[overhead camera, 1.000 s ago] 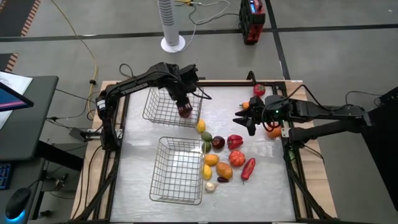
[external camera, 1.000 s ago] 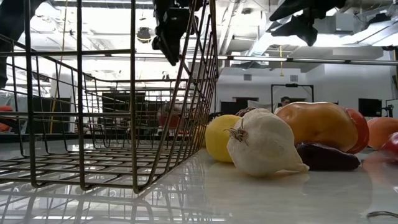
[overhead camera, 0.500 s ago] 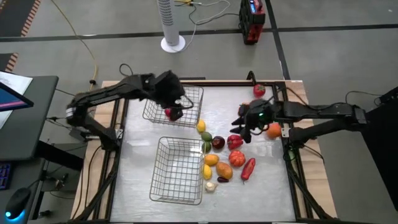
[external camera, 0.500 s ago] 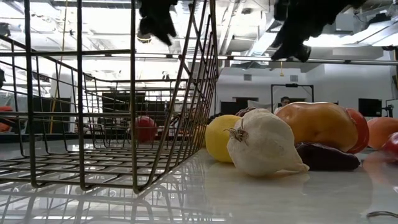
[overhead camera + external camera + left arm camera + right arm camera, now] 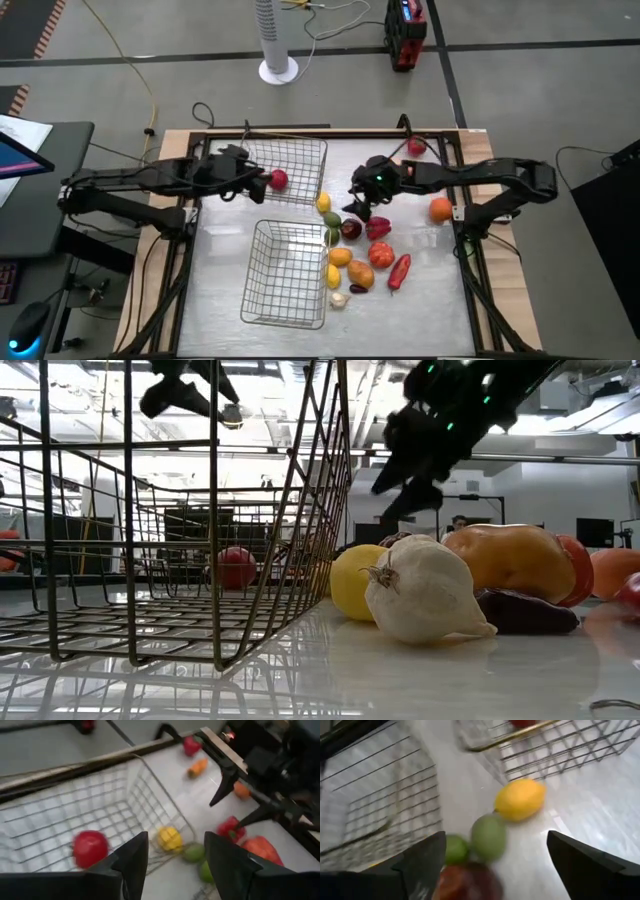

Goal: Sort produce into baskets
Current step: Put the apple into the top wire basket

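Observation:
Two wire-mesh baskets stand on the table, a far one [image 5: 282, 170] and a near one [image 5: 285, 272]. A red apple [image 5: 278, 180] lies on the far basket's floor. My left gripper [image 5: 250, 183] hangs open over that basket's left part, nothing between its fingers [image 5: 175, 860]. To the baskets' right lies the produce: a lemon [image 5: 323, 203], green pieces [image 5: 489, 837], a dark plum [image 5: 350, 229], a red pepper [image 5: 378, 227], a tomato [image 5: 382, 253] and garlic [image 5: 338, 299]. My right gripper [image 5: 356, 200] is wide open above the lemon and plum, touching nothing.
An orange [image 5: 440, 209] lies alone by the right edge, and a red piece [image 5: 417, 146] sits at the far right corner. A long red pepper [image 5: 399, 270] and orange pieces [image 5: 360, 274] lie beside the near basket. Bare table shows near the front edge.
My left gripper has let go of the red apple over the far basket and drawn back toward the table's left edge; the apple dropped and now lies on the basket's floor. My right gripper has moved toward the table's left and down, over the produce cluster.

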